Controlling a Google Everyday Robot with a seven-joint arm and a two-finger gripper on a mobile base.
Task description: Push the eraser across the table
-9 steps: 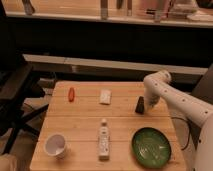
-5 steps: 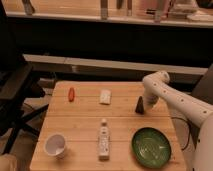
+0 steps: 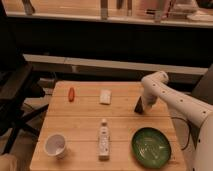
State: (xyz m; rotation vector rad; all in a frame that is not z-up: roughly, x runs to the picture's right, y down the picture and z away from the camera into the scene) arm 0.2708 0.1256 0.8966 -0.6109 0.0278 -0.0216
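Observation:
The white eraser lies flat on the far middle part of the light-brown plank table. My white arm reaches in from the right. My dark gripper hangs from it just above the tabletop near the right edge, well to the right of the eraser and apart from it.
A small red object lies at the far left. A white bottle lies near the front middle, a white cup at the front left, a green plate at the front right. A dark chair stands to the left.
The arm and gripper have shifted slightly to the left, toward the table's middle. The objects on the table have not moved.

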